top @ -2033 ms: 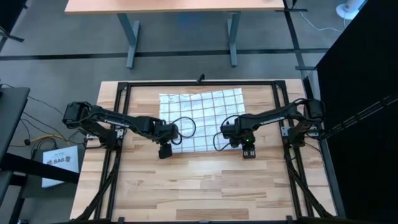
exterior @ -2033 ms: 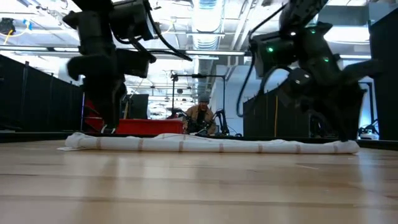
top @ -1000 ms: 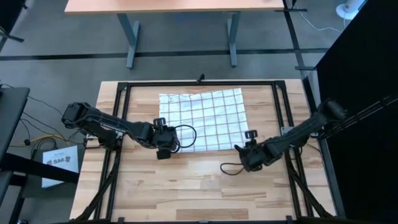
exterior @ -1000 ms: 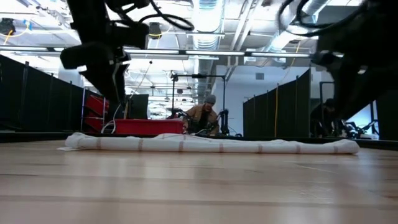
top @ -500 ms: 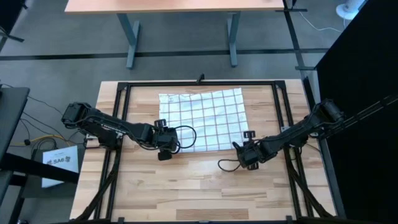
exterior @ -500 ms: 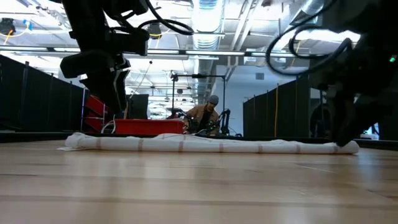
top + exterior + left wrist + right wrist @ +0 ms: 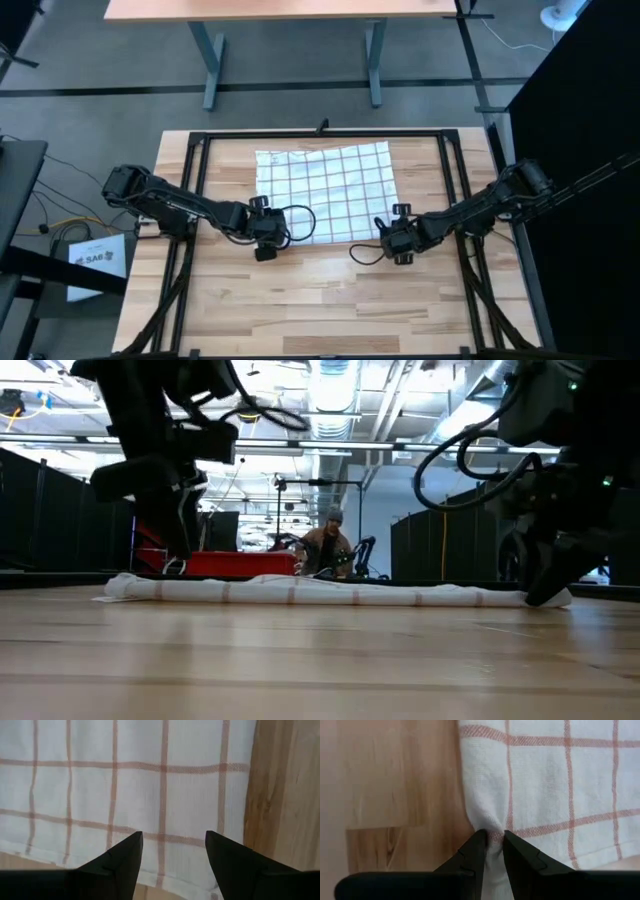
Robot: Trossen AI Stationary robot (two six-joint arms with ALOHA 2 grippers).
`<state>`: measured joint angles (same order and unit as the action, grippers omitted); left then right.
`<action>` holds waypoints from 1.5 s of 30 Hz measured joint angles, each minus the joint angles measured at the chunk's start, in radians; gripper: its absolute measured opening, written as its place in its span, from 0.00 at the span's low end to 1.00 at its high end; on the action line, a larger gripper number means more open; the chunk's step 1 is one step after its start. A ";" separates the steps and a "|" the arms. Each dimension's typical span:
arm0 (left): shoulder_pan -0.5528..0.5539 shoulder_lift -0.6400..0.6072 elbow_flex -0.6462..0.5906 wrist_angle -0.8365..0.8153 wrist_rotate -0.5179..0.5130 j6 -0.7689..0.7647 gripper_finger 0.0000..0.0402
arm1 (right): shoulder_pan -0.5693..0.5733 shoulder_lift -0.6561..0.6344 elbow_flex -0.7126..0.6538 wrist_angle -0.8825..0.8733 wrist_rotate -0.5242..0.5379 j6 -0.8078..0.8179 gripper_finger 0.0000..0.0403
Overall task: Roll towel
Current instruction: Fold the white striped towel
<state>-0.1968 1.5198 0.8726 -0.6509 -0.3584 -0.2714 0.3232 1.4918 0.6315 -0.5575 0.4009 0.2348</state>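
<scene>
**Q:** Setting?

**A:** Large open hall beyond the bench, with dark partition panels and ceiling lights. A person (image 7: pixel 328 545) is well back in the low view, next to a red cabinet (image 7: pixel 225 563). My work surface is a light wooden table (image 7: pixel 320 300) inside a black frame. A second table (image 7: pixel 290 10) stands farther off across the grey floor.

**Q:** Where is the towel?

**A:** The towel (image 7: pixel 325 190) lies on the far half of the table, spread flat over most of its area, white with a reddish-brown grid. Its near edge is bunched into a low ridge, which the low view shows running across the table (image 7: pixel 330 592).

**Q:** Left gripper?

**A:** My left gripper (image 7: pixel 264 240) is at the towel's near left corner. The left wrist view shows both fingers (image 7: pixel 120 857) spread apart above the cloth, with checked fabric (image 7: pixel 165 795) visible in the gap and nothing held.

**Q:** Right gripper?

**A:** My right gripper (image 7: pixel 398 244) is at the towel's near right corner. In the right wrist view the fingertips (image 7: pixel 475 847) are pinched together on the towel's side edge (image 7: pixel 490 837), and the cloth puckers into small folds where they grip.
</scene>
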 joint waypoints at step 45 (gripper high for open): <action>-0.074 0.225 0.034 0.030 0.097 -0.104 0.18 | -0.005 0.002 -0.002 -0.013 -0.010 0.001 0.13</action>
<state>-0.2705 1.7449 0.9063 -0.6210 -0.2612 -0.3754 0.3180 1.4933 0.6300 -0.5704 0.3912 0.2356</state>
